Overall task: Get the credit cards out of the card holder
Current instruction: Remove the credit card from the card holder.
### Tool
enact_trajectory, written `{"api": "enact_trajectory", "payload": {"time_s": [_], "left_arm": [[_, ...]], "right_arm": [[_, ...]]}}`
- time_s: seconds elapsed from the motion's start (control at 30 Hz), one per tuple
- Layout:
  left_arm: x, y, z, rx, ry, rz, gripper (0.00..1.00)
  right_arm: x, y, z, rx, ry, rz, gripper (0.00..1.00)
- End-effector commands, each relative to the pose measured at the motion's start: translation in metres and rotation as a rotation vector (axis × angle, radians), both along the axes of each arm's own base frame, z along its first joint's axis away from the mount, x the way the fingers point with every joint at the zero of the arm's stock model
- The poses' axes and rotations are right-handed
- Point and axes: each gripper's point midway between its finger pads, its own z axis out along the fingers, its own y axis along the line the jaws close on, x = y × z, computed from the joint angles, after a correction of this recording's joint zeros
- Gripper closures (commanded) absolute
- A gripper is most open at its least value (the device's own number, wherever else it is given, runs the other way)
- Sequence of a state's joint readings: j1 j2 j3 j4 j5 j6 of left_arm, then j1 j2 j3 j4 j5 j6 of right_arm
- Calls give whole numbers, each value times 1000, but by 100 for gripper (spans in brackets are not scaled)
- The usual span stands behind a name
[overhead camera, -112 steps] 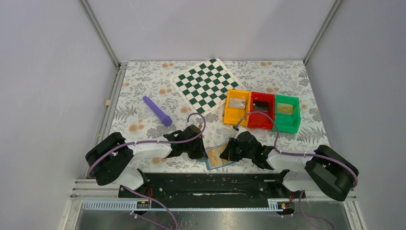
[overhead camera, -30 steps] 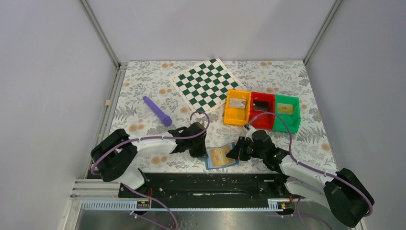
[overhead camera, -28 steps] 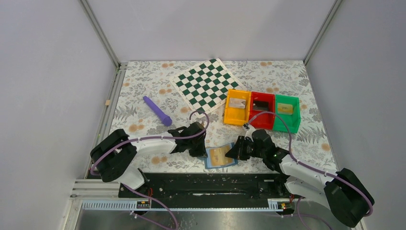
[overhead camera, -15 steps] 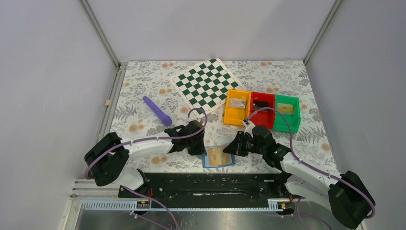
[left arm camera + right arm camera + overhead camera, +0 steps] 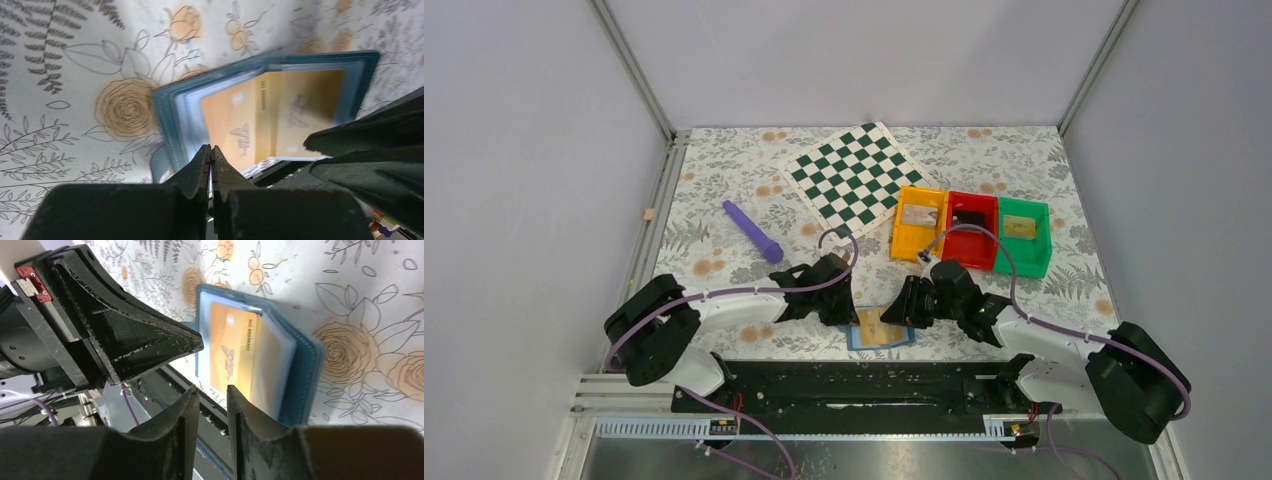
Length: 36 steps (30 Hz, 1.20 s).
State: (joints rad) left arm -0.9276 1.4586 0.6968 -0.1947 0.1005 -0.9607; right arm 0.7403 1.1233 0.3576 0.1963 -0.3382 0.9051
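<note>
The wallet (image 5: 879, 332) is lying open on the floral worktop (image 5: 724, 170), right at its near edge, between the two arms. Two gold cards (image 5: 270, 115) are sitting in it, overlapping, one partly under a clear sleeve.

The left claw (image 5: 210, 150) is pressing its fingers tightly together, with nothing visible between them. Its tips are resting at the wallet's pale inner edge on the left side. The right claw (image 5: 211, 390) is reaching in from the other side, fingers slightly spread and gripping nothing. Its tips are hovering just at the near edge of the top card; I cannot tell whether they are touching it. The two claws are pointing at each other across the wallet, close together.

Farther back on the right, three bins are standing in a row, touching: orange (image 5: 914, 250), red (image 5: 972, 196) and green (image 5: 1022, 260), each holding a small flat item. A green-and-white chessboard (image 5: 854, 178) is lying behind them towards the middle, and a purple stick (image 5: 752, 231) is lying to its left.
</note>
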Motion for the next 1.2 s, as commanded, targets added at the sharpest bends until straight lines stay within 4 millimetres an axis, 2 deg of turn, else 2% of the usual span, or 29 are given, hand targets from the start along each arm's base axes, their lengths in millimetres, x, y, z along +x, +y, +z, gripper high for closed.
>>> {"api": "enact_trajectory", "payload": {"time_s": [0.0, 0.2, 0.37, 0.47, 0.6, 0.77, 0.83, 0.9, 0.93, 1.17], "left_arm": [[0, 5, -16, 24, -2, 12, 99], [-7, 15, -32, 53, 23, 24, 99], [-10, 17, -37, 60, 33, 20, 99], [-11, 19, -40, 72, 36, 19, 99], [-12, 21, -42, 78, 41, 22, 99], [-12, 24, -44, 91, 43, 25, 99], [-12, 26, -45, 106, 44, 30, 99], [-12, 29, -47, 125, 45, 32, 99], [-12, 31, -46, 131, 43, 34, 99], [-9, 37, -43, 167, 27, 41, 99]], "right_arm": [[15, 1, -6, -33, -76, -20, 63], [8, -3, -36, -75, -43, 12, 59], [1, -3, -56, -62, -2, 19, 58], [-2, -3, -62, -55, 9, 19, 58], [-2, -1, -59, -23, -1, 27, 59], [3, -5, -55, -9, -15, 7, 69], [4, -8, -55, -6, -20, 3, 80], [6, -11, -53, -2, -31, 2, 96], [6, -11, -52, 2, -33, 8, 100], [10, -16, -44, 23, -50, 6, 100]]}}
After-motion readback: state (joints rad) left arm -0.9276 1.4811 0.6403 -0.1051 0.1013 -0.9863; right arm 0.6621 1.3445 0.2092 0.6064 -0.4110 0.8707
